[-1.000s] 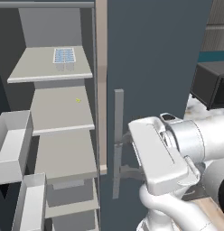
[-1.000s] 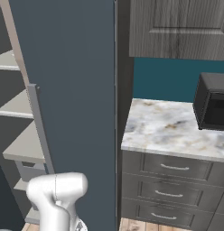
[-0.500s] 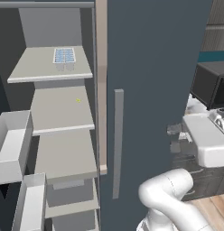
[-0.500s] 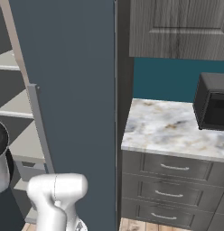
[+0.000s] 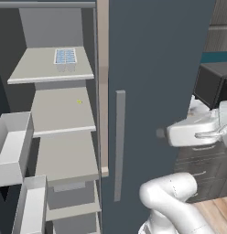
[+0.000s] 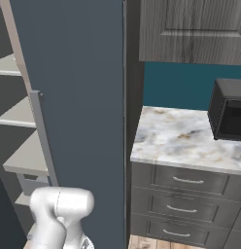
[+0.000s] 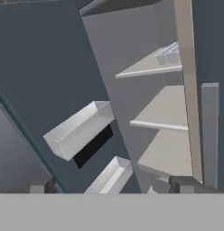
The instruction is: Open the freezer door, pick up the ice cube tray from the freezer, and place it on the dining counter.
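Left base view showed the freezer (image 5: pixel 60 137) standing open, its beige-grey shelves stacked one above another between grey walls. On the topmost shelf in sight lay the ice cube tray (image 5: pixel 65 56) — pale blue-white, flat, its grid of cells facing up — set toward the right half of that shelf and well apart from the arm. White bins (image 5: pixel 14 146) on the inner side of the freezer door (image 7: pixel 46 90) hung at the left edge, two of them in view, one above the other. Right of the freezer stood a plain slate door (image 5: pixel 156 82) with a long grey vertical handle (image 5: pixel 119 146). The arm's white wrist reached across in front of that plain door, at about the handle's mid-height.

Hand view looked at the opened door's inner face with its bins, and past it into the shelves, where the tray (image 7: pixel 170 53) sat near the upper right. The gripper (image 7: pixel 111 187) showed just two dark tips at the bottom edge, set wide apart — nothing between them.
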Controlling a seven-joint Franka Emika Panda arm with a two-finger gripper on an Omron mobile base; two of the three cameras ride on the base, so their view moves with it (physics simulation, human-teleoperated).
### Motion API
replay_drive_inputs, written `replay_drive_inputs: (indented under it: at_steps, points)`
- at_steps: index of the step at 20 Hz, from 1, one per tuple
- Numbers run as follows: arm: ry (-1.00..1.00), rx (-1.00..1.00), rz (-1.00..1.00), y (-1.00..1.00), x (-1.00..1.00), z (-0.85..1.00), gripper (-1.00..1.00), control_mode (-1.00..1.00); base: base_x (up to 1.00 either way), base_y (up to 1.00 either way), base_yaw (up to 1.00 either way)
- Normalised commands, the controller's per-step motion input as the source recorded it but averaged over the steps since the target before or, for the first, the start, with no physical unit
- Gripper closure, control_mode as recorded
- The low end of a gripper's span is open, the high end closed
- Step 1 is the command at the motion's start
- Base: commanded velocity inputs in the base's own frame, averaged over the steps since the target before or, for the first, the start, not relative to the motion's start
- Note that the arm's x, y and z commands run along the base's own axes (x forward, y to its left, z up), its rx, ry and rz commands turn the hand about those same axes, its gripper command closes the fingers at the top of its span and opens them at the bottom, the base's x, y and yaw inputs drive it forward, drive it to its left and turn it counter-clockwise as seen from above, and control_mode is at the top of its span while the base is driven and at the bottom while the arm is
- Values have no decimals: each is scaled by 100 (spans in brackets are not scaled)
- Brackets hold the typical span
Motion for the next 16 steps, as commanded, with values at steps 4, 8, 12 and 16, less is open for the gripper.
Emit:
replay_drive_inputs:
  at_steps: [4,8,12,16]
  points:
    - [16,-25,-36,-8,21,0,-100,-100,0,0,0]
    - [7,-26,-31,-26,1,0,-100,-100,0,0,0]
    - [3,-25,-22,-39,0,0,-100,-100,0,0,0]
    - [5,-16,-17,-60,0,-6,-100,-100,0,0,0]
